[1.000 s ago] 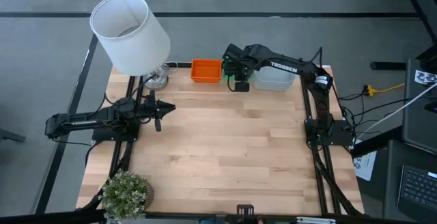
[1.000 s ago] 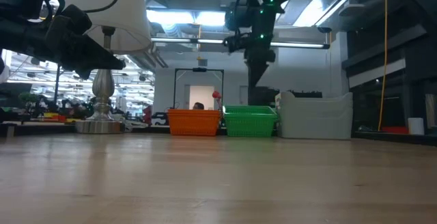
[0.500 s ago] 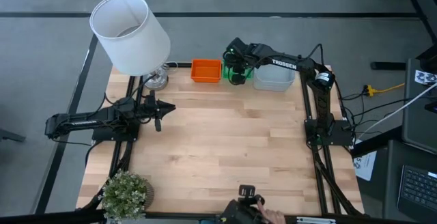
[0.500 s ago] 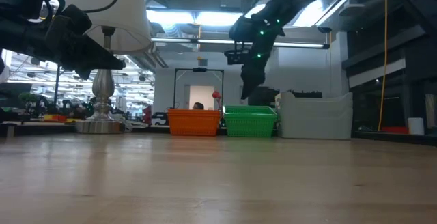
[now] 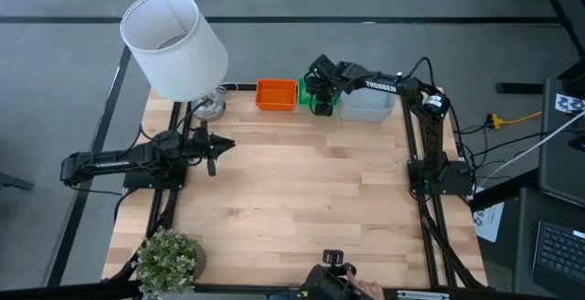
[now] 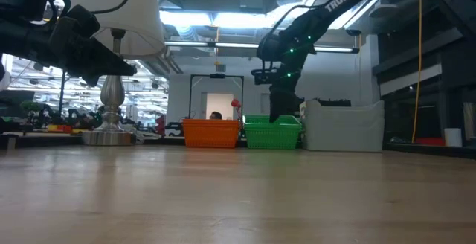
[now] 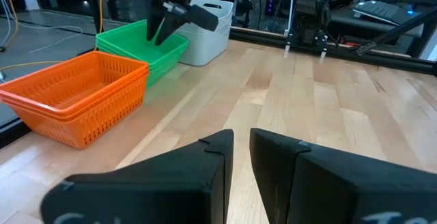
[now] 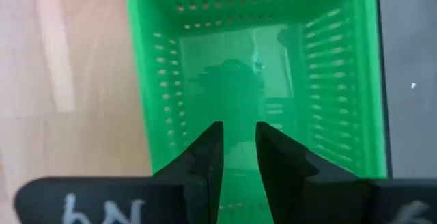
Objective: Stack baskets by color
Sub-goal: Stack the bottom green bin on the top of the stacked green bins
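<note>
Left gripper (image 5: 212,144) parked near left edge of desk (image 5: 292,199), fingers a narrow gap apart, nothing held. Lamp (image 5: 175,46) at far left corner. Orange baskets (image 5: 276,94) stacked at far edge. Green baskets (image 5: 322,99) just beside, to the right. Right gripper (image 5: 318,85) hung over green stack, fingers (image 8: 205,156) slightly parted, empty. Pale grey-white baskets (image 5: 370,105) beside green, toward far right corner. Plant (image 5: 167,259) at near left corner.

Right gripper (image 5: 319,88) has dropped lower over the green baskets (image 5: 322,106).
</note>
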Motion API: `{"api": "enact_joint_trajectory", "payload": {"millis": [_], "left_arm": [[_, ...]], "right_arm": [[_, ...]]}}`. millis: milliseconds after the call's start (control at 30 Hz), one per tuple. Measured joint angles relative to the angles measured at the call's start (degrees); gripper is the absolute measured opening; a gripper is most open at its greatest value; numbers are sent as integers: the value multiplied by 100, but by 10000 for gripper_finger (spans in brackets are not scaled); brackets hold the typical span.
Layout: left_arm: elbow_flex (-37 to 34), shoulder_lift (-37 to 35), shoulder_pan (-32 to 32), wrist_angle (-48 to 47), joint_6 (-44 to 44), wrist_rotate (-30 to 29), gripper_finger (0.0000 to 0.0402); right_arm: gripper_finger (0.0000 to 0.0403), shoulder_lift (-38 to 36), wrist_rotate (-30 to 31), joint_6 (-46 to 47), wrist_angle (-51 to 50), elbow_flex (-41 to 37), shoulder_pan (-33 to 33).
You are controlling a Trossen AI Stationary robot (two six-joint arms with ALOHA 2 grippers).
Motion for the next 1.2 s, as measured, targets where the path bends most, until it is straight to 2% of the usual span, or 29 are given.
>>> {"api": "enact_joint_trajectory", "payload": {"millis": [200, 367, 567, 800, 967, 1033, 1133, 1200], "left_arm": [[0, 0, 2, 0, 0, -2, 42], [0, 0, 0, 0, -1, -1, 42], [0, 0, 0, 0, -2, 0, 42], [0, -2, 0, 0, -2, -2, 42], [0, -1, 1, 0, -2, 0, 42], [0, 0, 1, 0, -2, -2, 42], [0, 0, 1, 0, -2, -2, 42], [0, 0, 0, 0, -2, -2, 42]], "right_arm": [[87, 9, -342, 11, -202, -92, 28], [87, 7, -395, 13, -213, -92, 114], [87, 7, -810, 15, -292, -89, 277], [87, 7, -636, 12, -279, -89, 333], [87, 7, 152, 13, -323, 57, 361], [87, 7, 284, 37, -405, 230, 416], [87, 4, 282, 45, -552, 547, 583], [87, 3, -29, 46, -890, 745, 707]]}}
